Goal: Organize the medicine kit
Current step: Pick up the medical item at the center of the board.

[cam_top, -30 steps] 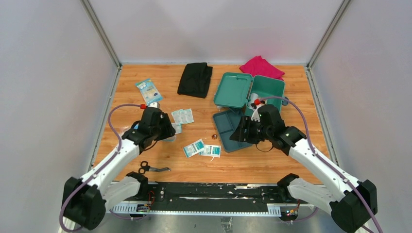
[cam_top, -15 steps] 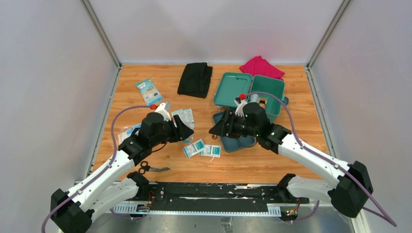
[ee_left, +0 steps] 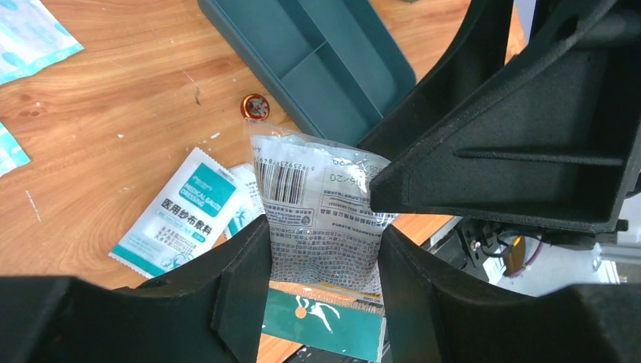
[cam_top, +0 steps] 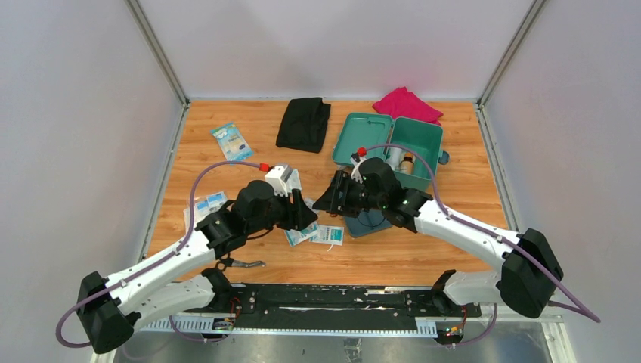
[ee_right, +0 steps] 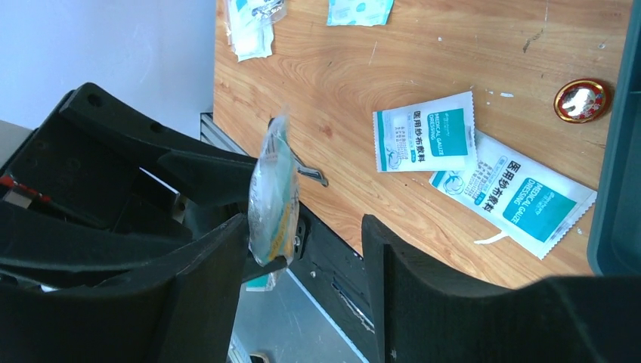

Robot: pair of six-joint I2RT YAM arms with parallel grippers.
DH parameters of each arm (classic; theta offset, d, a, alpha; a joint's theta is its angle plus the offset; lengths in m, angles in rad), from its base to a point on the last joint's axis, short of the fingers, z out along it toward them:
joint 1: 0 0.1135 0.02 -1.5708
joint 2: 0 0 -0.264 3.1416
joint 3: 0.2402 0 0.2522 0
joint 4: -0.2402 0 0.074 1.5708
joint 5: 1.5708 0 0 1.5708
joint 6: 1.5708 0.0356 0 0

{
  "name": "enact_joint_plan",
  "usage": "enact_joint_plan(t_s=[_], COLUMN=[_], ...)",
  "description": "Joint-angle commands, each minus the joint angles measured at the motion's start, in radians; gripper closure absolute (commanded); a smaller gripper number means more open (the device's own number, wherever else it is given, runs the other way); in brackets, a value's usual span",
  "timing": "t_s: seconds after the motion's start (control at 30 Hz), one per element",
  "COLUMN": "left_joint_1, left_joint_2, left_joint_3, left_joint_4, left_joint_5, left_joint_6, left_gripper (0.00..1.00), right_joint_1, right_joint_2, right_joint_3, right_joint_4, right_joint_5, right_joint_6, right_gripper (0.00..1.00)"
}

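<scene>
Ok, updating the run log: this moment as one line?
left fingers: shut on clear packet | right fingers: open, packet between them | medicine kit: open

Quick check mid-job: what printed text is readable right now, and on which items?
"医用纱布敷料" and "MEDICAL GAUZE DRESSING": on both gauze packets.
Clear pouch: a barcode with digits and fine print, too blurred to read.
Blue packet, far left: too small to read.

One black cloth [cam_top: 303,125], one pink cloth [cam_top: 407,103], two teal gauze packets [ee_right: 425,131], one scissors [cam_top: 231,262], one medicine kit [cam_top: 363,138].
</scene>
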Motion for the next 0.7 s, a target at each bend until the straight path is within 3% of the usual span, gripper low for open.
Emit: enact_joint_plan(t_s=[0.0, 0.23, 0.47, 0.57, 0.67], left_joint_1=[-0.026, -0.039, -0.039, -0.039, -0.039], left_joint_2=[0.026, 0.027, 0.029, 0.029, 0.030], left_joint_3=[0.028, 0.029, 0.025, 0.027, 0.043], left_joint_4=[0.041, 0.052, 0.045, 0.039, 0.011], left_joint_5=[-0.011, -0.017, -0.029, -0.033, -0.033], left_joint_6=[0.038, 0.043, 0.048, 0.049, 0.058], left_gripper=[0.46, 0.46, 0.45, 0.40, 0.26], right_joint_1=[0.014, 0.015, 0.016, 0.015, 0.005], right_joint_2=[0.007, 0.048, 0.073, 0.050, 0.004], right_joint_3=[0.033, 0.023, 0.004, -0.005, -0.014], right_joint_4=[0.020, 0.021, 0.096, 0.085, 0.045], right_joint_5=[0.008, -0.024, -0.066, -0.031, 0.028], right_joint_6=[0.019, 0.040, 0.082, 0.080, 0.063], right_gripper=[0.39, 0.49, 0.76, 0.89, 0.99])
